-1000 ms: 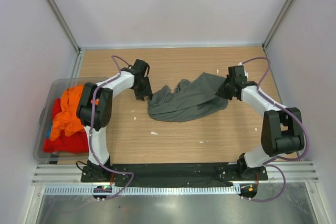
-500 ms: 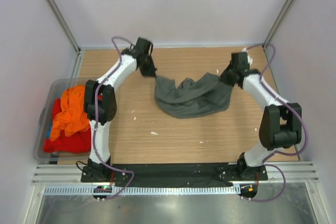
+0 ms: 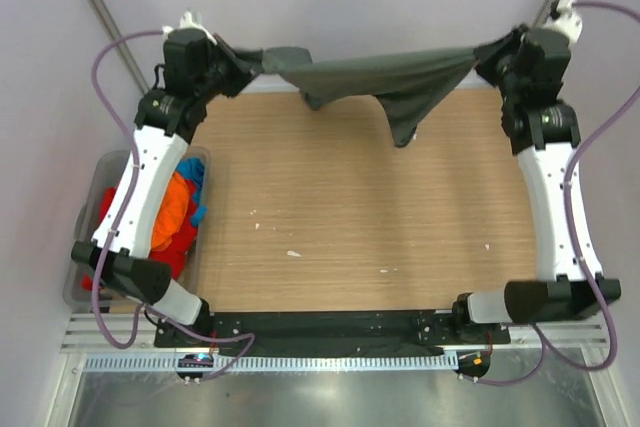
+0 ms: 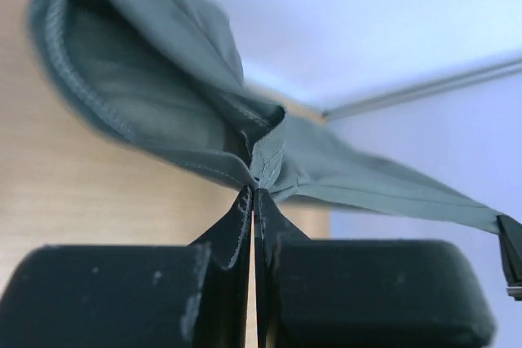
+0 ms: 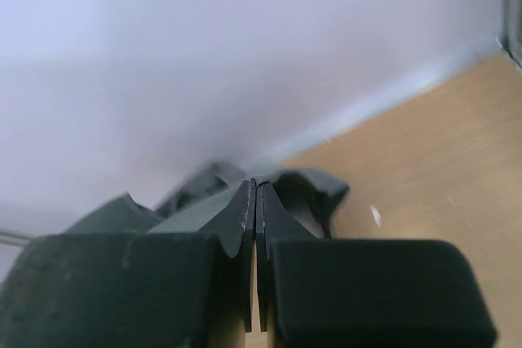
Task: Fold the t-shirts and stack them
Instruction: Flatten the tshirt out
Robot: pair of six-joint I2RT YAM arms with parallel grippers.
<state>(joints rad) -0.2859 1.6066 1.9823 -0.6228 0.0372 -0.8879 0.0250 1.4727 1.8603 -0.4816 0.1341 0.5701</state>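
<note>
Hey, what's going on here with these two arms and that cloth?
Two arms hold a dark grey-green t-shirt stretched in the air between them, over the far end of the table. The left tool is shut on one end and the right tool on the other; a loose part hangs down in the middle. The other shirts, orange, red and blue, lie bunched in the plastic bin at the left.

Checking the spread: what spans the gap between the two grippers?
The dark grey-green t-shirt, stretched from left gripper to right gripper, shown in the top view.
</note>
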